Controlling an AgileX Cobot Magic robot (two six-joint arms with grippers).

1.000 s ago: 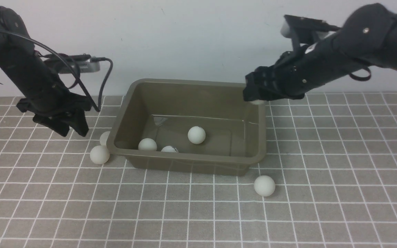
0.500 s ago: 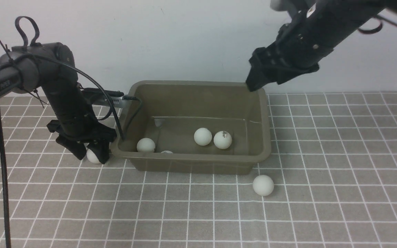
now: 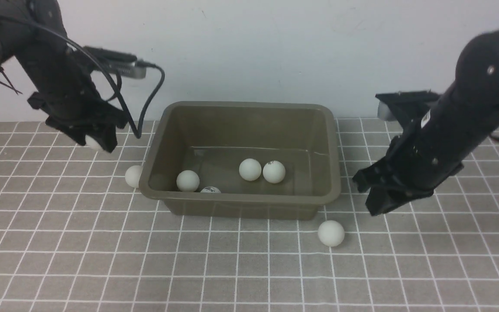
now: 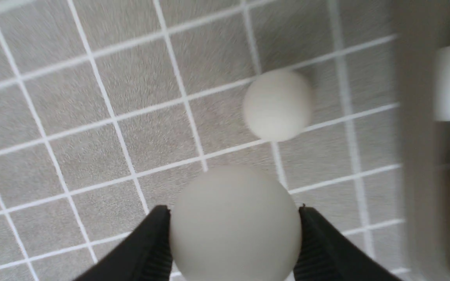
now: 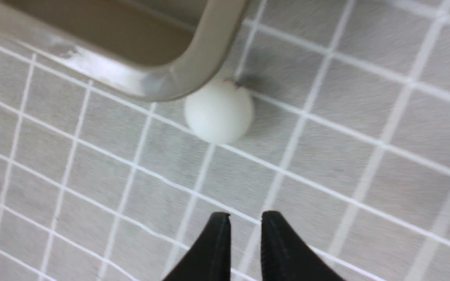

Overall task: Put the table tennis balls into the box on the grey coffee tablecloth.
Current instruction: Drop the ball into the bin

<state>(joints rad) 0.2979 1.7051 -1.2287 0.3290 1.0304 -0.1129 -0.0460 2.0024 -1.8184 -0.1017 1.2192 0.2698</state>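
Observation:
The olive-brown box [image 3: 241, 200] stands on the grey checked tablecloth [image 3: 232, 268] and holds several white balls, among them one on the left [image 3: 187, 180] and two side by side in the middle [image 3: 250, 169]. My left gripper [image 3: 95, 143] is shut on a ball [image 4: 234, 222] and holds it above the cloth, left of the box. Another ball [image 3: 133, 176] lies against the box's left wall, and it also shows in the left wrist view [image 4: 277, 104]. My right gripper [image 3: 375, 203] is shut and empty, right of the box. A ball [image 3: 331, 233] lies near the box's front right corner, ahead of the right gripper [image 5: 245, 216] in its wrist view [image 5: 219, 113].
A white wall stands right behind the box. The left arm's cable [image 3: 145, 104] hangs near the box's back left corner. The box's rim [image 5: 209, 58] partly overhangs the ball at the front right corner.
My left gripper shut on a ball beside the box and lifted it up and to the left. My right arm swung from over the box's back right corner down to its right side.

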